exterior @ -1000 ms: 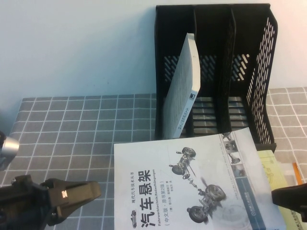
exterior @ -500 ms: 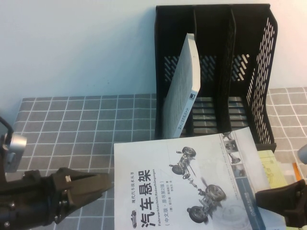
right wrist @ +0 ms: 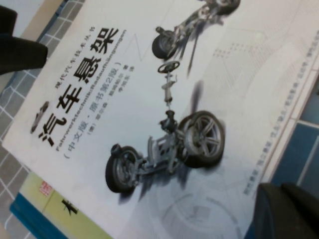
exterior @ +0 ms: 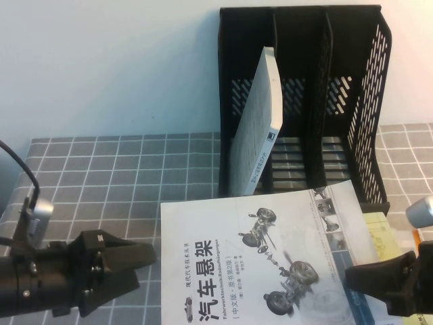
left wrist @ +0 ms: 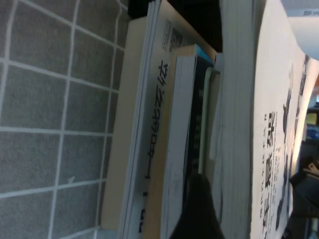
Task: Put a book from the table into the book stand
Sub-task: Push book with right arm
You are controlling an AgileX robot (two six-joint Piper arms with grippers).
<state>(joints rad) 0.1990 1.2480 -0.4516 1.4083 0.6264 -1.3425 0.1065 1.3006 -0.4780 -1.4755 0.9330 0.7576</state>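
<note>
The book (exterior: 264, 261), whitish with car suspension pictures and a bold black title, lies face up on top of a stack at the front of the table (exterior: 101, 176). My left gripper (exterior: 145, 267) sits at the book's left edge, open, with nothing held; in the left wrist view one dark finger (left wrist: 197, 209) shows beside the stacked page edges and the book (left wrist: 271, 124). Over the book's (right wrist: 149, 99) right side, my right gripper (exterior: 362, 281) has its fingers (right wrist: 284, 209) wide apart. The black book stand (exterior: 304, 40) stands behind the stack.
A pale grey book (exterior: 260, 122) leans in the stand's left compartment; the other two compartments hold nothing. A yellow-green book (exterior: 382, 233) with a blue band sticks out under the top book, also seen as the yellow-green book (right wrist: 65, 206) in the right wrist view. Grey checked cloth lies to the left.
My left gripper has opened and moved right, up to the book's left edge. My right gripper has moved left, over the book's right side.
</note>
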